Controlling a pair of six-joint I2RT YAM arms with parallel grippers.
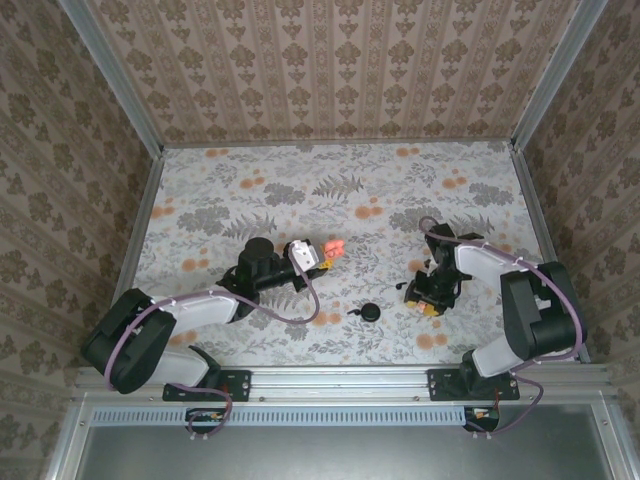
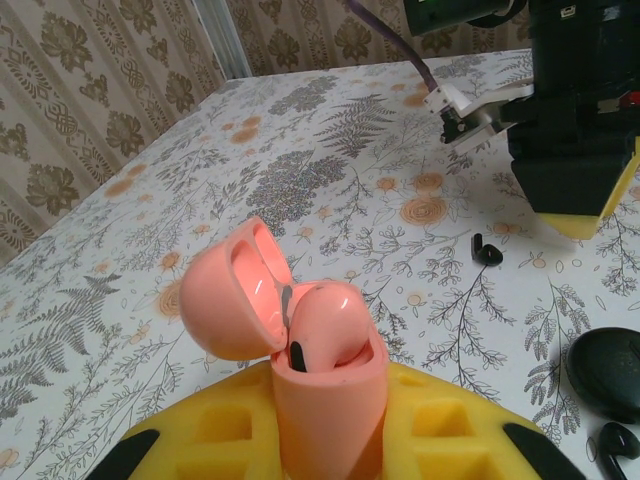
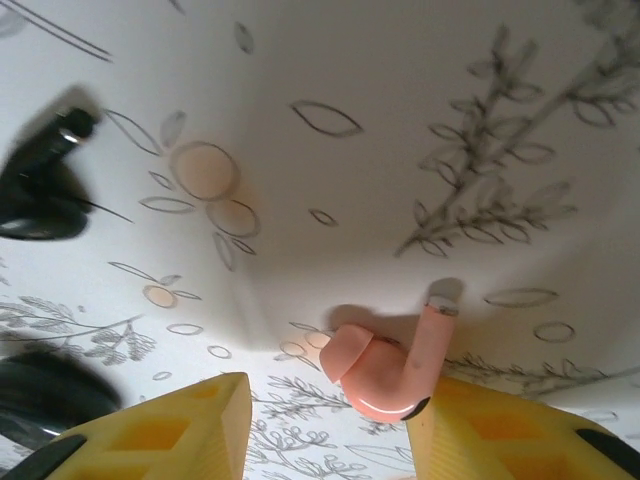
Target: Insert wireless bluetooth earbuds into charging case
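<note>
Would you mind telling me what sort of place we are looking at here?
Probably a staged robot test cell: patterned wallpaper panels box in a floral-covered table, an aluminium rail runs along its near edge, and the left arm and right arm are bolted there.

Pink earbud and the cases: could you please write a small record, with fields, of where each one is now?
left gripper: shut on pink case
pink case: upright, lid open
right gripper: open, one finger on each side of pink earbud
pink earbud: against one finger, apart from the other
black case: on table
black earbuds: two loose on table, one beside black case
</note>
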